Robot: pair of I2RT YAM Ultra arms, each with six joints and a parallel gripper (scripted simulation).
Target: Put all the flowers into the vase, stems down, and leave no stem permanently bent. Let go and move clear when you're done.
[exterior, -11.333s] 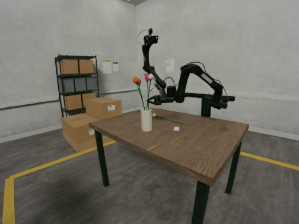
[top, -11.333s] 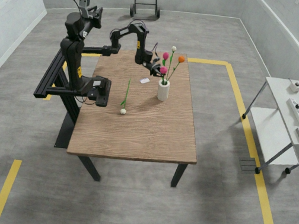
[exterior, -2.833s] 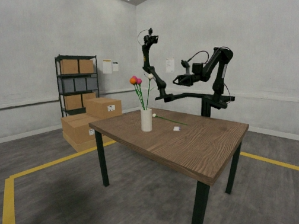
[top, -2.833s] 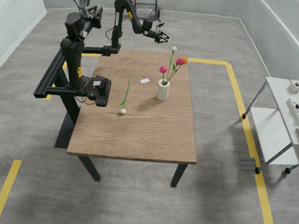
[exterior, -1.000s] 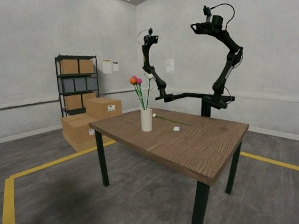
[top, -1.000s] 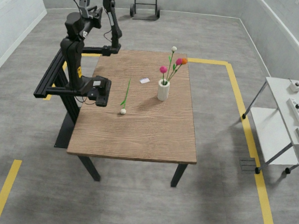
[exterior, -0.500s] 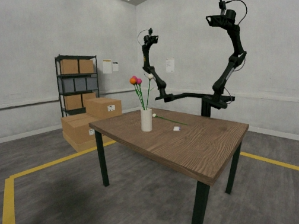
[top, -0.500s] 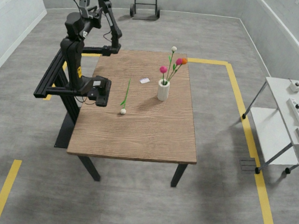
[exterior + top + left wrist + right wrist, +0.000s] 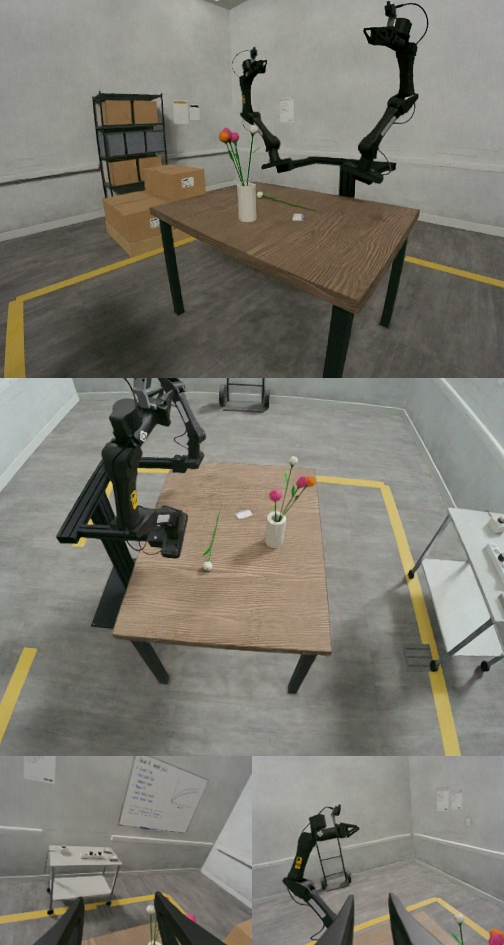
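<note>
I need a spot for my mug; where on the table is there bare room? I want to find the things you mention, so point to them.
Bare wood lies between the loose white flower (image 9: 207, 566) (image 9: 260, 195) and the top view's near table edge. It's crowded around the vase (image 9: 275, 530) (image 9: 247, 202), with blooms leaning overhead.

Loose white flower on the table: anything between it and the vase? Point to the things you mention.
Nothing visible stands between the loose white flower (image 9: 207, 566) (image 9: 260, 195) and the vase (image 9: 275, 532) (image 9: 247, 204). The small white card (image 9: 244, 514) (image 9: 298, 217) lies off to one side, near the stem end.
</note>
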